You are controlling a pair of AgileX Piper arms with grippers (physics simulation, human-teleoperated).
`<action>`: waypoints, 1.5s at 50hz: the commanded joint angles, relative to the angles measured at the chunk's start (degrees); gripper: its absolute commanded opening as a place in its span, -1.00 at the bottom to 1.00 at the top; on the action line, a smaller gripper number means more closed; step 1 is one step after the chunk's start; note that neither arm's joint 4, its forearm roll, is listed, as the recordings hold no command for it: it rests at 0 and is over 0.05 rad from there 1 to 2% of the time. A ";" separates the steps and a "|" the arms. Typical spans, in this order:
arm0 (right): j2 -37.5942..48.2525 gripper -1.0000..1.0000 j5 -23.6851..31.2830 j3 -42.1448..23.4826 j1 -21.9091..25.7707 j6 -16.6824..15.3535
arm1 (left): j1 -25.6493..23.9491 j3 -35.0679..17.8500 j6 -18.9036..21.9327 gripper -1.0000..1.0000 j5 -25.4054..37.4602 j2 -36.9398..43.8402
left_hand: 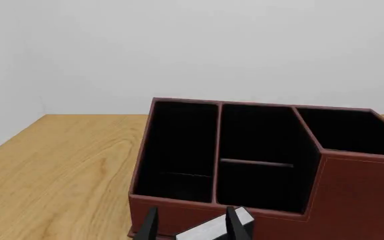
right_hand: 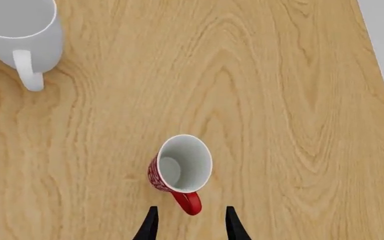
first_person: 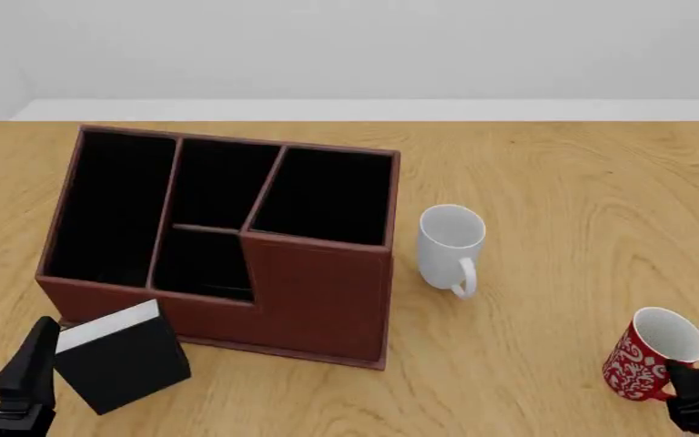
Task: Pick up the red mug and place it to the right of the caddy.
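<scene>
Red mug [right_hand: 180, 169] stands upright near the table's [first_person: 568, 182] right front, well right of the caddy [first_person: 222, 241]. Right gripper [right_hand: 188, 225] spread wide, empty, above the handle. We judge it rigid, light, glazed-slippery; we would grip the handle or rim wall.

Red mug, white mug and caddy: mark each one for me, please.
red mug [right_hand: 160, 178], right wrist view, on its patterned red side.
white mug [first_person: 439, 249], front view, on its outer wall.
caddy [first_person: 319, 296], front view, on its near leather face.
</scene>
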 commanded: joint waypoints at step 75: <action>20.76 -1.00 -23.31 14.07 1.56 2.36 | 0.00 0.00 0.00 1.00 0.00 0.00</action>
